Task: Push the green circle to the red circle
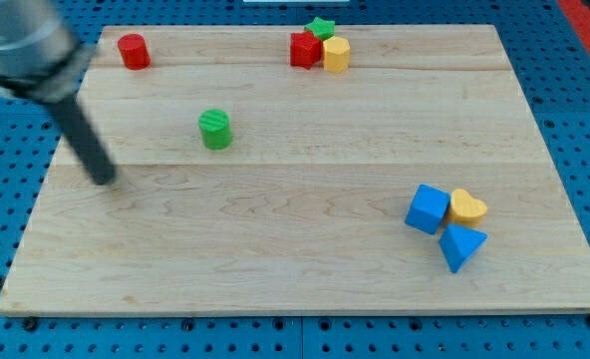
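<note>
Our wooden board (pixel 305 249), my tip (pixel 106 180) at the view's left — a bare rod gripping nothing, well apart from the green circle (pixel 215 130) on its upper right, red circle (pixel 133 51) near the top-left corner

Pale wooden board (pixel 275 249) on blue pegboard (pixel 6 179). On it: red circle (pixel 133 51), green circle (pixel 215 130); red block (pixel 304 50), green star (pixel 322 27), yellow block (pixel 336 54) clustered at top. Blue cube (pixel 428 208), yellow heart (pixel 466 206), blue triangle (pixel 461 245) grouped lower right.
</note>
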`<move>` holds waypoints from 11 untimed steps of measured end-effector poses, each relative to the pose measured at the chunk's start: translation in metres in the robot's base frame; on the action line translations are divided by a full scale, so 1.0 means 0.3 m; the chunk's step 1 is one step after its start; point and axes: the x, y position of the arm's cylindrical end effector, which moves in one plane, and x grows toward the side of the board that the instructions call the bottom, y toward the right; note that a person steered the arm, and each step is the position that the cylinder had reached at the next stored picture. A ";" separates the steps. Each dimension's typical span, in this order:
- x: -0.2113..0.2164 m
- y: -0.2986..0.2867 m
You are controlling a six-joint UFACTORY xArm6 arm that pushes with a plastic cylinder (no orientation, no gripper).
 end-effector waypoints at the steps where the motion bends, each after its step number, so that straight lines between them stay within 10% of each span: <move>1: 0.046 0.237; 6: -0.350 0.135; 11: -0.273 0.114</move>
